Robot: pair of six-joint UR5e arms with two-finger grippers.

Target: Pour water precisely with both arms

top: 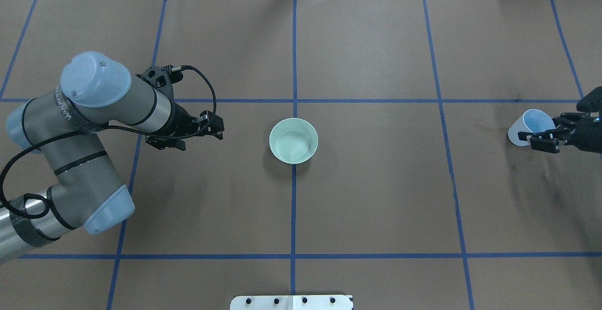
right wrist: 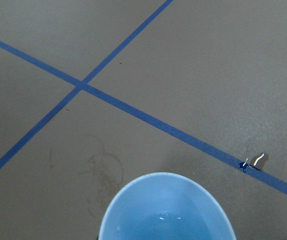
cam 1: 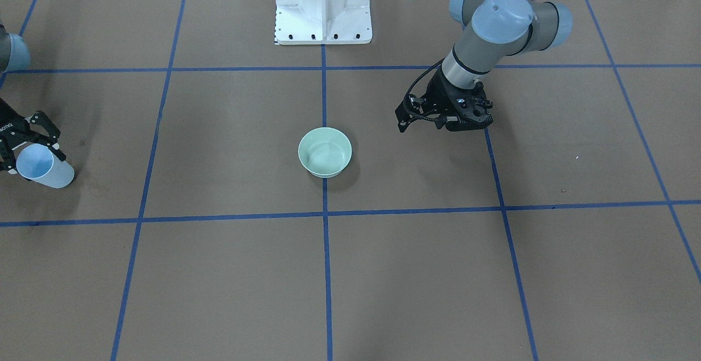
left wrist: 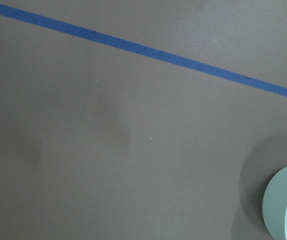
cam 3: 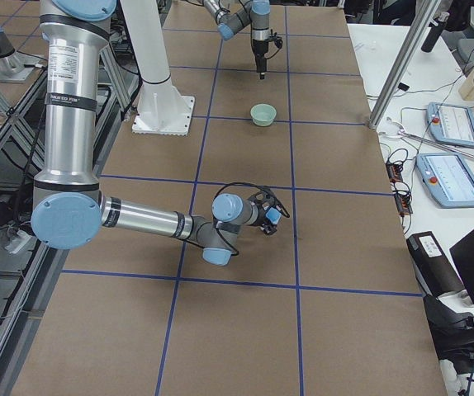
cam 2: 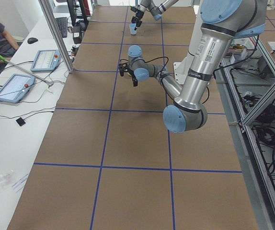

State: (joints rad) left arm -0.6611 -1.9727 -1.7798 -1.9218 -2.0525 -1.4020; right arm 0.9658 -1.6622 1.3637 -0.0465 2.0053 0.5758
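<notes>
Presently right gripper (top: 527,141) is clenching jaws round blue cup (top: 534,121) at frame's right edge, carrying water (right wrist: 168,217) inside. Green bowl (top: 293,140) is sitting mid-frame on bench (top: 376,197), likely within either gripper's reach. Left gripper (top: 214,129) is hovering left of bowl; jaws are wide open.

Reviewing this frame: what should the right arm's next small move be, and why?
Likely move the right hand toward the table's centre without tipping the blue cup. The cup is gripped in that hand, holds water, and is near the table's right end, far from the green bowl, so pouring now would miss.
</notes>
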